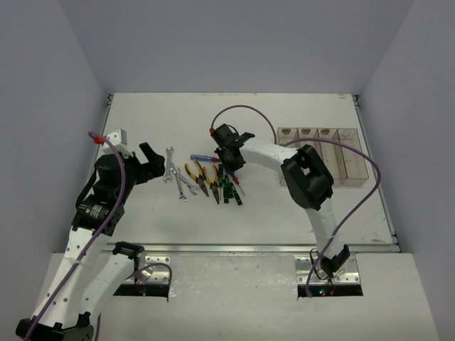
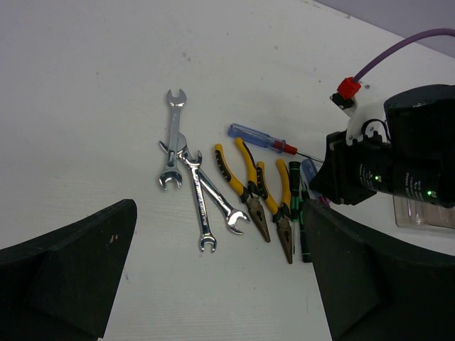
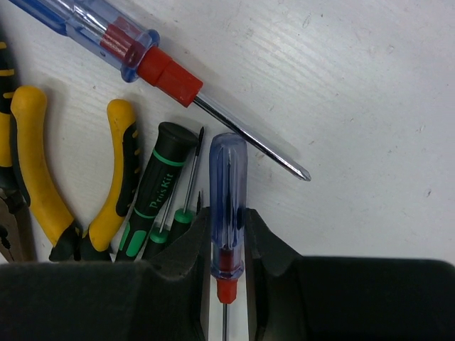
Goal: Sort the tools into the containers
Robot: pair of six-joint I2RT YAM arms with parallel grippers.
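Pinching blue-and-red screwdriver (image 3: 228, 177) by its handle, right gripper (image 3: 227, 224) fingers narrow; tool lying flat on table (image 3: 355, 85). Left gripper (image 2: 220, 284) fingers wide, empty; high above table.

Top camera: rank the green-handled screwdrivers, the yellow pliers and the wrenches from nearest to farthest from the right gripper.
Measured from the right gripper, which is closed on a blue-handled screwdriver:
1. The green-handled screwdrivers, just on the near-edge side of its fingertips.
2. The yellow pliers, next along to the left.
3. The wrenches, farthest left.
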